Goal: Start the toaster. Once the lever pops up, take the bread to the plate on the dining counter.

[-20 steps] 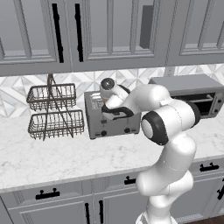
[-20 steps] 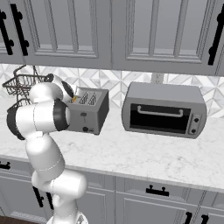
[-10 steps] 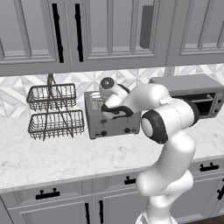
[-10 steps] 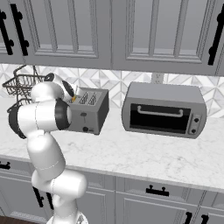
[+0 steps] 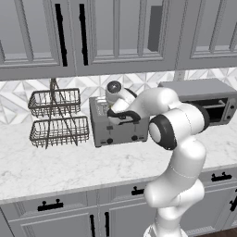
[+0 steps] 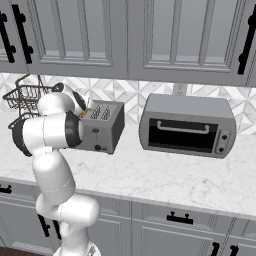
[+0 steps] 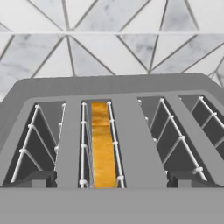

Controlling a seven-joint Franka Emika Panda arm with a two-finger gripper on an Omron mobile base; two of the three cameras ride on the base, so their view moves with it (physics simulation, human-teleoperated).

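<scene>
Grey cabinets (image 5: 115,32) with black handles run across the top of both base views, and a pale marble counter (image 5: 69,166) spans the middle of each frame over more grey cabinet fronts. The white arm (image 5: 178,134) rises from the lower right of the left base view and bends up and left toward the frame's centre; in the right base view it stands at the lower left.

The toaster oven (image 6: 186,125) with its dark glass door sits on the counter right of centre in the right base view, well apart from the arm. The toaster (image 6: 102,127) stands left of centre there, just beside the arm's elbow; in the left base view it sits at centre, its front knobs visible under the wrist.

A two-tier wire basket (image 5: 58,118) stands on the counter at the middle left of the left base view, beside the toaster.

The tool (image 5: 121,115) hangs over the toaster's top at the centre of the left base view, its fingers spread fully apart and holding nothing.

The bread (image 7: 103,144), a golden slice, stands on edge inside the second slot from the left in the hand view, just left of centre, low between the wire guides.
</scene>
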